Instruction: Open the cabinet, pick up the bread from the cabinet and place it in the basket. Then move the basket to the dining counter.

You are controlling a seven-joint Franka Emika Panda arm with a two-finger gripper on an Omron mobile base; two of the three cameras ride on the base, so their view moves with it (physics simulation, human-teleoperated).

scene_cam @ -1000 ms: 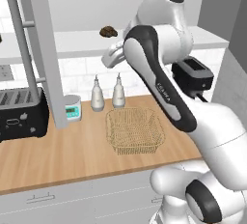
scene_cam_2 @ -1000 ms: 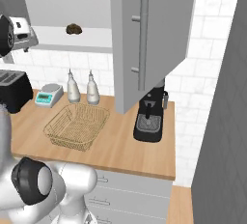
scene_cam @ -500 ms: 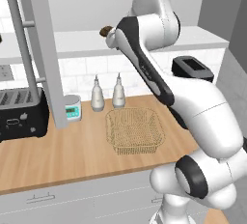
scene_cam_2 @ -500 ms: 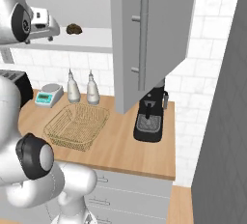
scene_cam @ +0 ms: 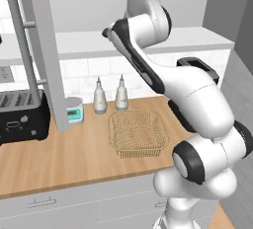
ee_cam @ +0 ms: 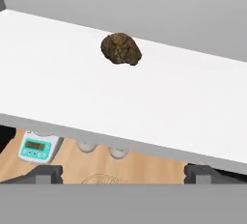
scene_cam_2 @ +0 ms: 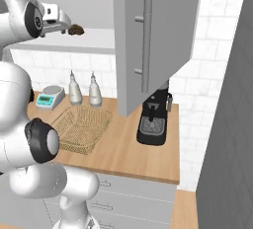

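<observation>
A: Where's the bread (ee_cam: 121,49)?
B: Sitting alone on the white cabinet (scene_cam_2: 153,40) shelf (ee_cam: 58,88), at twelve o'clock from the pincer (ee_cam: 123,172), untouched.
A: And the pincer?
B: Fingers spread wide apart, nothing between them, level with the shelf edge.
A: Basket (scene_cam: 137,133)?
B: Down on the tabletop (scene_cam: 59,159), two bottles (scene_cam: 109,94) at its twelve o'clock.

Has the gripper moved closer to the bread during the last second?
Yes. In the right base view the gripper has travelled right along the cabinet shelf, and its open jaws now stand just short of the bread.
</observation>
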